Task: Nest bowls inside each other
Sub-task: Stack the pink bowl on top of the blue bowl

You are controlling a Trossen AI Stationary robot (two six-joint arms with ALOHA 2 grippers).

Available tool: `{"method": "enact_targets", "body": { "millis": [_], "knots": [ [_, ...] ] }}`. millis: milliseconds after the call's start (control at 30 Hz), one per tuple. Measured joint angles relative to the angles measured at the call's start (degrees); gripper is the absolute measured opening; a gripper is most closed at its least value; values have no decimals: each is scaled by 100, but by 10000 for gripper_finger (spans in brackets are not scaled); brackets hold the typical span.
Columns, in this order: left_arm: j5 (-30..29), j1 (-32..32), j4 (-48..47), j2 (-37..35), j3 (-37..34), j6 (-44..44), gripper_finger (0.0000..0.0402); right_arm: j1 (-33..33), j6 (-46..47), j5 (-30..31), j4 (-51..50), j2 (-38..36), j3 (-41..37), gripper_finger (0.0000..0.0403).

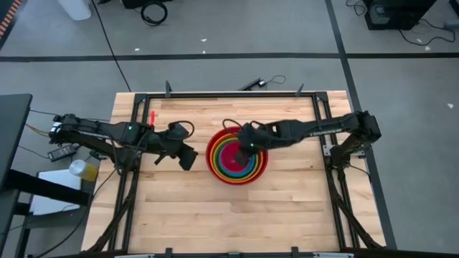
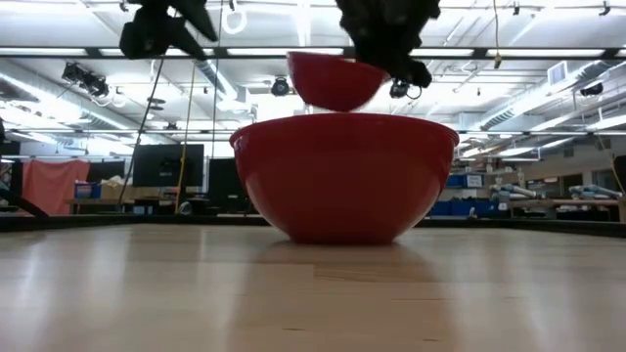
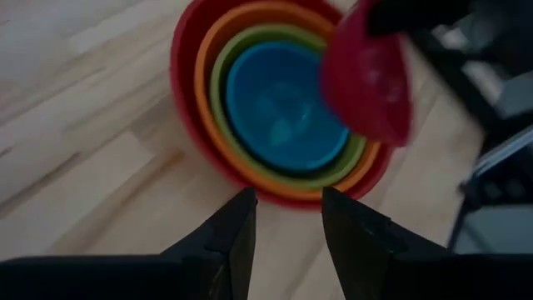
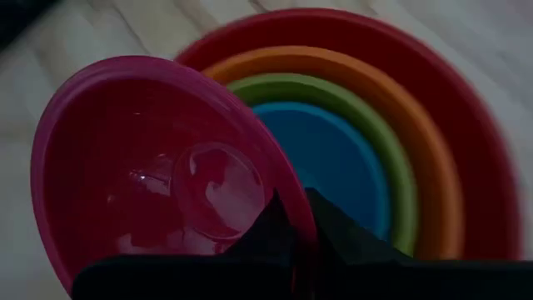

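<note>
Pale wooden planks make up the table (image 1: 215,208), which stands on a grey floor with a black frame around it. Near the table's middle sits the red bowl (image 1: 262,170), and nested inside it, one within the other, are the orange bowl (image 4: 391,92), the green bowl (image 4: 366,117) and the blue bowl (image 3: 279,104). The pink bowl (image 4: 141,158) is not yet in the stack: the right gripper (image 4: 293,218), reaching in from the right, is clamped on its rim and holds it tilted in the air above the nested set. The left gripper (image 3: 287,221) hangs just left of the red bowl with its fingers parted and nothing between them. Only the low view shows the bottom of the raised pink bowl right at the red bowl's rim, while it hides everything inside. The high view shows the rings of colour but not the height. The right wrist view shows the fingers pinching the pink rim.
</note>
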Motion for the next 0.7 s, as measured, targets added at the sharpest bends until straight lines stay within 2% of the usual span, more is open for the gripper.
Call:
{"method": "enact_targets", "body": {
  "millis": [133,267,367,467,700],
  "knots": [
    [-158,-21,379,0,0,-260,142,-268,-583,-29,-68,53,1,18],
    [-520,-160,559,0,0,-486,142,-418,-1007,-331,43,387,3,18],
    [-699,-296,529,0,0,-701,142,-465,-1003,-603,-8,853,-5,20],
    [-928,-492,539,0,0,-931,142,-463,-787,-625,-50,1185,-10,26],
    [-1268,-881,528,0,0,-1192,142,-342,-422,-581,-114,1407,-6,68]
  ]
}}
